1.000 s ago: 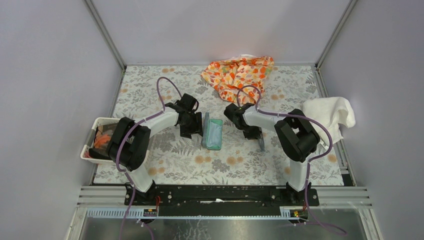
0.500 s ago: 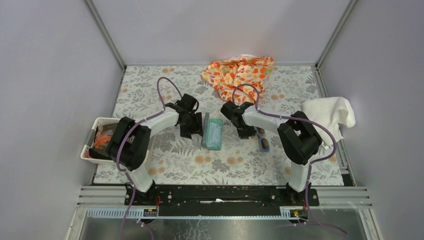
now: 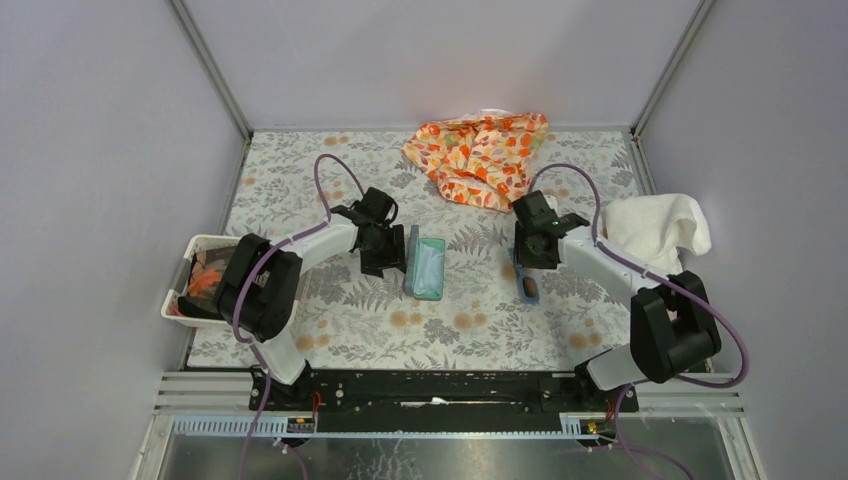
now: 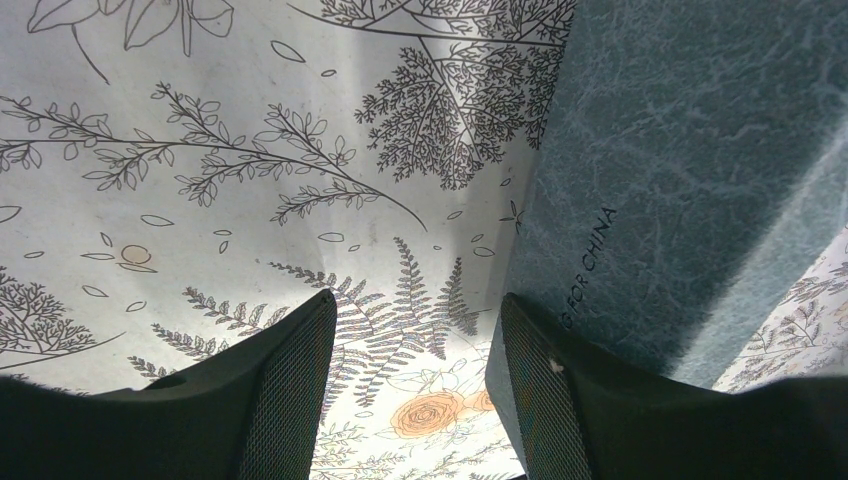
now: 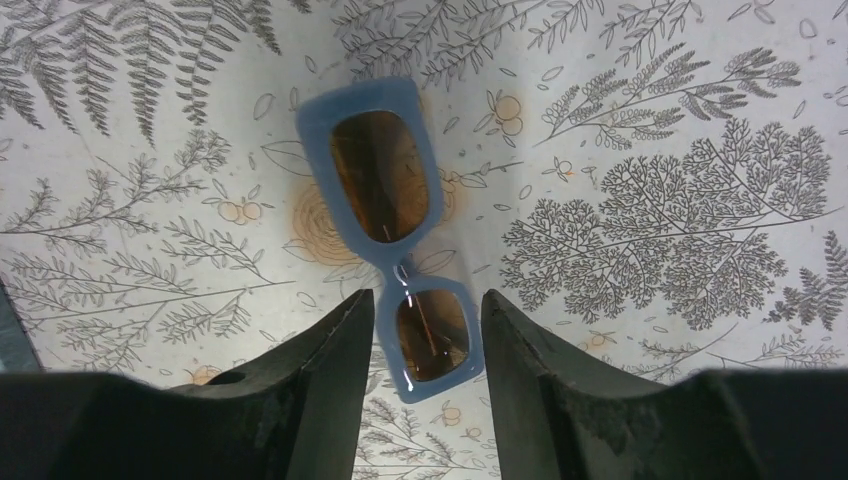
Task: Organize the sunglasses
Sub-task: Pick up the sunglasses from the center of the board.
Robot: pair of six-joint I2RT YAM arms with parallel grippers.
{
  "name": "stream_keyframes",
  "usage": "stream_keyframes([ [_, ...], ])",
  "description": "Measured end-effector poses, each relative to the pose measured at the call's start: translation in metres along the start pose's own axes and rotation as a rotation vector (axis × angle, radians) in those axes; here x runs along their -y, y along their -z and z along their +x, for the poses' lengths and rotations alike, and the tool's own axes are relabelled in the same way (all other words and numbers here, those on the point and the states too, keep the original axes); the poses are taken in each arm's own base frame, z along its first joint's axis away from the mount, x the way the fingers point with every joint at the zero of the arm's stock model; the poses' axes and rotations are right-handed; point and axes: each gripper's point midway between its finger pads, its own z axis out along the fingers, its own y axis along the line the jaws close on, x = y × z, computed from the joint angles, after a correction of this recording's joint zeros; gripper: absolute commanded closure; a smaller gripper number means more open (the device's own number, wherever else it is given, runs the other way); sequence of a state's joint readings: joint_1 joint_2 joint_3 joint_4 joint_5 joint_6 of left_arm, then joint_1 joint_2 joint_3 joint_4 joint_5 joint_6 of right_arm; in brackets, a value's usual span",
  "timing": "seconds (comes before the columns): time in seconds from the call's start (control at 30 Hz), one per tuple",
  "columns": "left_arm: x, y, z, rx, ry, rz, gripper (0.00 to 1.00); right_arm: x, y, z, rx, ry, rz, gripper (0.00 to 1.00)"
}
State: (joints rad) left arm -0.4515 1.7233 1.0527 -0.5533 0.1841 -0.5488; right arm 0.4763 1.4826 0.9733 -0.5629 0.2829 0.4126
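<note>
Task barely begun: sunglasses (image 5: 390, 200) lay on the table (image 3: 300, 180), apart from the open case (image 3: 428, 270), ungrasped; right gripper (image 5: 428, 300) hovered over one lens (image 5: 432, 335), fingers apart; left gripper (image 4: 418, 310), likewise spread, sat beside the case.

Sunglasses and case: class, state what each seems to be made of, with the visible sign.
The sunglasses: the frame looks like smooth, opaque light-blue plastic, thick with rounded edges. The brown see-through lenses show glossy reflections, so they are likely tinted plastic. The case: its outside looks like matte grey-teal faux leather, judging by the crackled grain and printed lettering.
</note>
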Motion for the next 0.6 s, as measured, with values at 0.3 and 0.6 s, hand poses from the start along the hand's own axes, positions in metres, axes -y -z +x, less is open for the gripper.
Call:
stream_keyframes([
  [0.3, 0.0, 0.0, 0.0, 0.0, 0.0, 0.0, 0.34, 0.004, -0.012, 0.005, -0.029, -0.048, -0.126, 0.46],
  [0.6, 0.002, 0.0, 0.002, -0.002, -0.007, 0.001, 0.34, -0.006, -0.024, 0.004, -0.044, -0.042, -0.175, 0.41],
])
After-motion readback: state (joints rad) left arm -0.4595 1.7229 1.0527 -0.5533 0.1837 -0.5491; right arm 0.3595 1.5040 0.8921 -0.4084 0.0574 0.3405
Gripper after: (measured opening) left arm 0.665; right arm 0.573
